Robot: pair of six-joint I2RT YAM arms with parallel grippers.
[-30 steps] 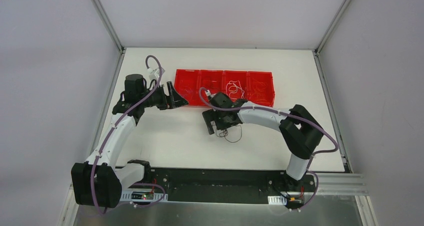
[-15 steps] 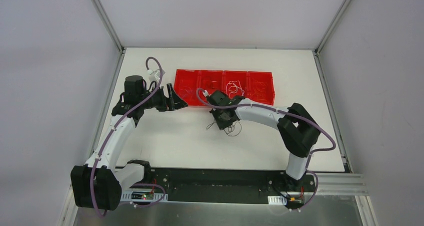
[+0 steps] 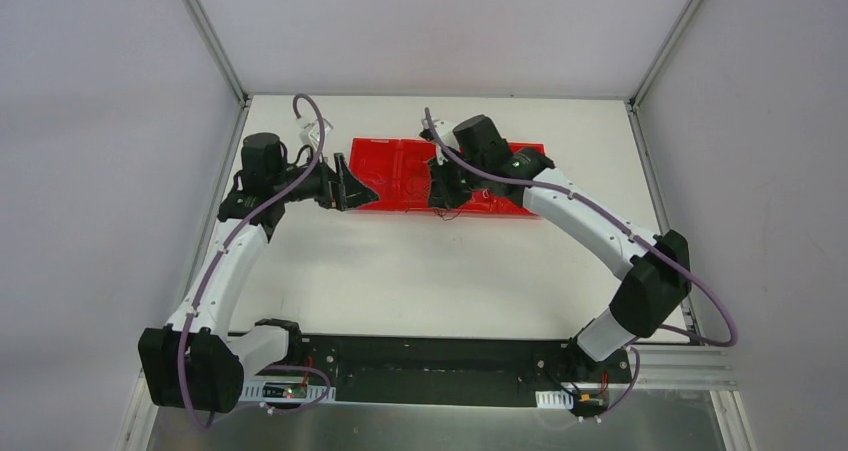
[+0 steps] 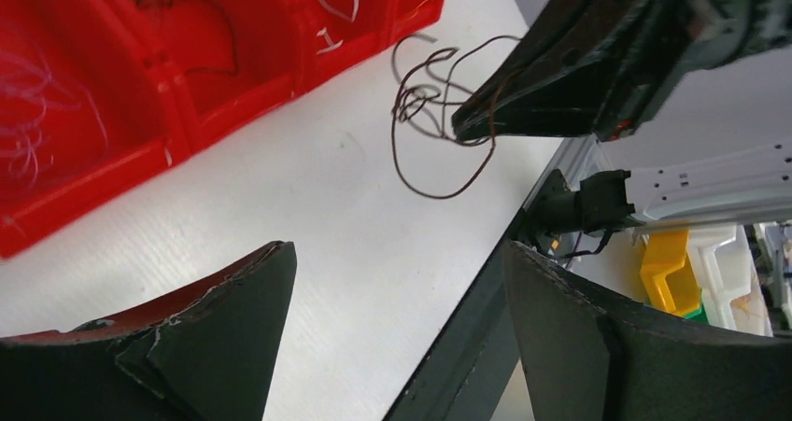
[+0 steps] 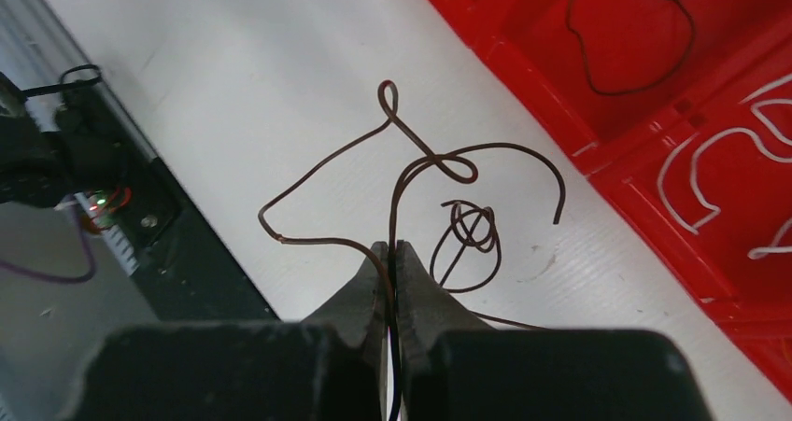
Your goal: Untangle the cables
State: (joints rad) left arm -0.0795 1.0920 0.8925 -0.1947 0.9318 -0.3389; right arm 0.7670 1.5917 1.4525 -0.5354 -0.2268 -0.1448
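Right wrist view: a thin dark-brown cable, curled in loose loops, is pinched between the right gripper's pressed-together fingers above the white table. It hangs just beside a red compartment tray holding a black wire and white wires. The left gripper hovers at the tray's left end, fingers spread wide.

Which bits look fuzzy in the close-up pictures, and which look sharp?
Right wrist view: the right gripper, near the lens, looks soft; the wire it pinches is crisp. Left wrist view: wire and red tray sharp, left gripper big and dark. Top view: even light, faint shadows.
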